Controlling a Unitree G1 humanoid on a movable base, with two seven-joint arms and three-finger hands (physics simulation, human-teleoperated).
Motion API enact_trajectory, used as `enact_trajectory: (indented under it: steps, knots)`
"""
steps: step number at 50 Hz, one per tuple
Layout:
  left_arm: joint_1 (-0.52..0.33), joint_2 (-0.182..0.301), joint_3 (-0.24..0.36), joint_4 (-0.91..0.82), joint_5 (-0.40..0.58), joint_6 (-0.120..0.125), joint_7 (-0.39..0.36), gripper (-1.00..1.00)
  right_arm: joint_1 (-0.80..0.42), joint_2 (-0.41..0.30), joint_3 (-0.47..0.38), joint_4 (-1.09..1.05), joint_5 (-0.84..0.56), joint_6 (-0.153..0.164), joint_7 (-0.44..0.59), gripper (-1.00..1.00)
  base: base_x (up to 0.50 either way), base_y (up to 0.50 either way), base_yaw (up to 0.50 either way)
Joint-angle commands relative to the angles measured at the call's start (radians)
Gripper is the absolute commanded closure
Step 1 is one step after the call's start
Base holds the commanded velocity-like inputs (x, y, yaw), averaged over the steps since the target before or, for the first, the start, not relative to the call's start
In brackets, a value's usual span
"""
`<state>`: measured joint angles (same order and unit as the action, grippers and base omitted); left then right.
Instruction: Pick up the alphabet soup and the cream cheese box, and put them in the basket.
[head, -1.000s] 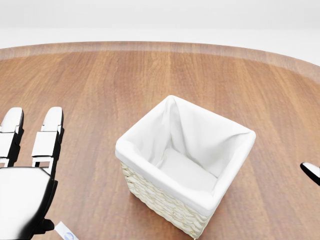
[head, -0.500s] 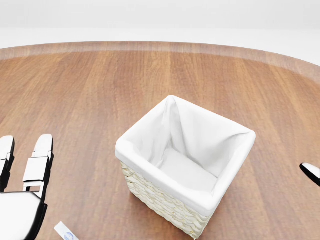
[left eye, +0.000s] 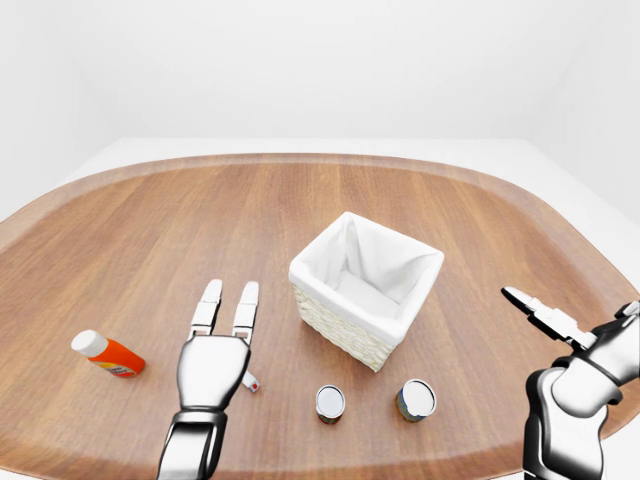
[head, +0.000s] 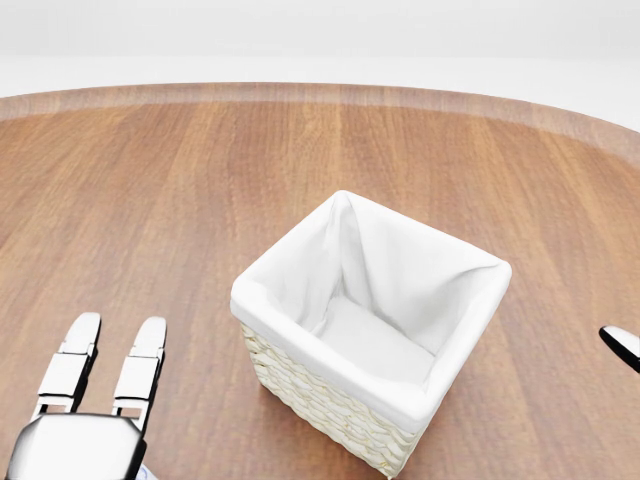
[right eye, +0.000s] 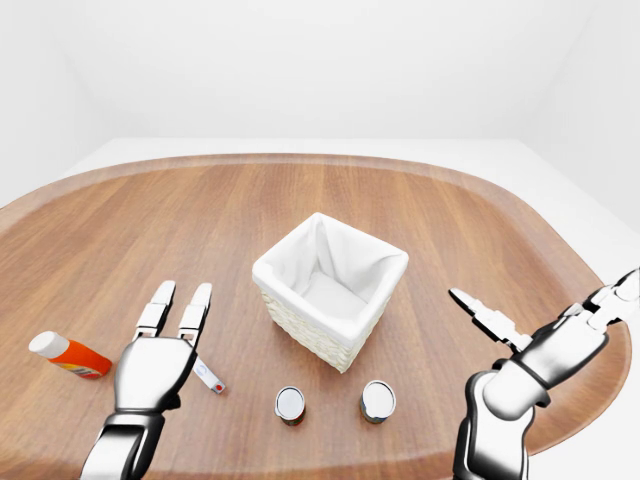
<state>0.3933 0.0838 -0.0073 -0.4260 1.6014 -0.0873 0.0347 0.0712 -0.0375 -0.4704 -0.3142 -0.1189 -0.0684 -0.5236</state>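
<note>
The left hand (left eye: 212, 368) hovers flat with its fingers (left eye: 246, 303) straight, beside a small white box (right eye: 208, 376) (probably the cream cheese). The basket (left eye: 366, 287) sits mid-table. Two cans (left eye: 330, 402) (left eye: 416, 399) stand just near of it; which is the soup I cannot tell. The right hand (right eye: 560, 335) hangs unclenched far right, holding nothing. An orange bottle (left eye: 108, 353) lies at left.

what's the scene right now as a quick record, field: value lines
surface: round wooden table
basket: white-lined wicker basket, upright, empty
cans: two upright cans below the basket in the left-eye view, apart from it
bottle: orange bottle with a white cap, lying on its side at the left
flat box: small white box lying beside the left hand's palm, partly hidden
left hand: open, fingers straight, holding nothing
right hand: open, holding nothing, to the right of the cans
</note>
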Motion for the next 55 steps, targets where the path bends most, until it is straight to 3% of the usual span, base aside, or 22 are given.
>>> enact_trajectory:
  steps: [1,24,55]
  knots:
    - [-0.016,0.036,-0.066,0.135,0.052,0.000,0.070,-1.00,-0.001,-0.001,0.001,0.008,-0.002,-0.007,0.000,-1.00,0.00,0.00,0.00]
    - [-0.052,0.085,-0.094,0.371,-0.001,0.003,0.182,-1.00,0.000,0.000,0.003,0.009,-0.006,-0.009,0.000,-1.00,0.00,0.00,0.00]
    - [-0.139,0.105,-0.103,0.630,-0.043,0.024,0.288,-1.00,0.002,0.002,0.003,0.002,-0.009,-0.006,0.000,-1.00,0.00,0.00,0.00]
